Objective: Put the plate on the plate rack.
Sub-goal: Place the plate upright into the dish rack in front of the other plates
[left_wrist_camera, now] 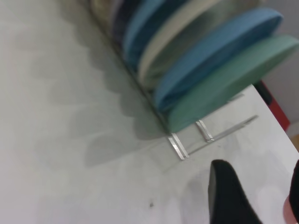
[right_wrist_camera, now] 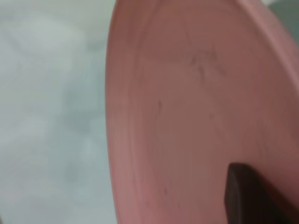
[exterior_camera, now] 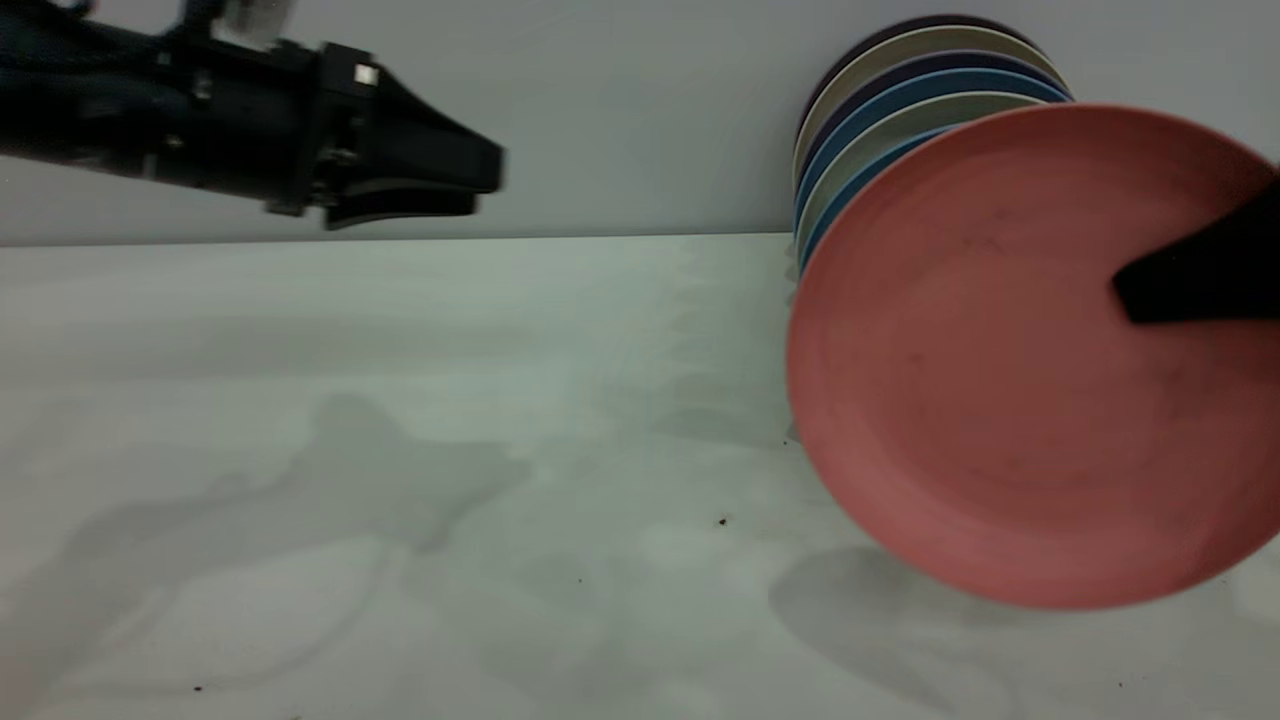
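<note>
Plate (exterior_camera: 1000, 370) upright, clamped in right end effector (exterior_camera: 1190, 280), raised above desk (exterior_camera: 400, 450) before filled rack (left_wrist_camera: 180, 148) of plates (exterior_camera: 900, 90), left end effector (exterior_camera: 440, 185) raised well apart, fingers apart.

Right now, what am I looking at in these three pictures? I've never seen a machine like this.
These are two robot arms at a white table. One picture comes from an outside camera facing them; the other two come from small cameras on each arm's wrist.

The right arm's tool is closed on a salmon-pink plate, holding it upright above the table. Its wrist camera sees that plate filling most of the picture.

The left arm's tool hangs in the air at the other side, holding nothing.

Behind the pink plate, other plates in blue, beige and teal stand on edge in a thin wire plate rack, with empty loops at its near end.
</note>
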Controlling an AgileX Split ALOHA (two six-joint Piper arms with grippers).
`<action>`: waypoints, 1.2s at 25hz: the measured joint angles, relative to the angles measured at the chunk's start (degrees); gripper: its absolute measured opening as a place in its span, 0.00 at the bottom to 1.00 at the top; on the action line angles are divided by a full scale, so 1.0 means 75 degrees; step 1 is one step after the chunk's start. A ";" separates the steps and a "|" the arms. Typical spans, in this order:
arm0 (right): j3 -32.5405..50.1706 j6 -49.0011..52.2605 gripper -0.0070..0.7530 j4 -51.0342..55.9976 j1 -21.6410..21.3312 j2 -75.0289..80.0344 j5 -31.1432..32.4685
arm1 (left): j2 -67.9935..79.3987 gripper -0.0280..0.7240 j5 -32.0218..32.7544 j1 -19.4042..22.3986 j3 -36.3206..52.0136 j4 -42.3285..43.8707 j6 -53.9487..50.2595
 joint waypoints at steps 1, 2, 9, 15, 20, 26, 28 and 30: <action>-0.0268 0.0000 0.18 -0.0324 0.0000 0.0000 -0.0007 | 0.0000 0.53 0.0000 0.0131 0.0000 0.0093 -0.0122; -0.0538 0.0000 0.18 -0.0678 0.0000 0.0000 -0.0007 | 0.0000 0.52 0.0000 0.0280 0.0000 0.0187 -0.0250; -0.2149 -0.0007 0.18 -0.2061 0.0000 0.0046 -0.0103 | 0.0000 0.53 0.0024 0.0651 0.0000 0.0852 -0.0656; -0.3067 -0.0007 0.18 -0.2117 0.0071 0.0520 -0.0096 | 0.0000 0.53 0.0032 0.0651 0.0000 0.0967 -0.0671; -0.3481 -0.0007 0.18 -0.2277 0.0405 0.0941 -0.0283 | 0.0000 0.53 0.0032 0.0651 0.0000 0.1037 -0.0674; -0.3508 -0.0007 0.18 -0.2342 0.0581 0.1375 -0.0569 | 0.0000 0.53 0.0032 0.0651 0.0000 0.1061 -0.0674; -0.3508 -0.0007 0.18 -0.2347 0.0588 0.1515 -0.0598 | 0.0000 0.53 0.0032 0.0651 0.0000 0.1061 -0.0674; -0.3508 -0.0007 0.18 -0.2354 0.0621 0.1636 -0.0624 | 0.0000 0.53 0.0032 0.0651 0.0000 0.1061 -0.0674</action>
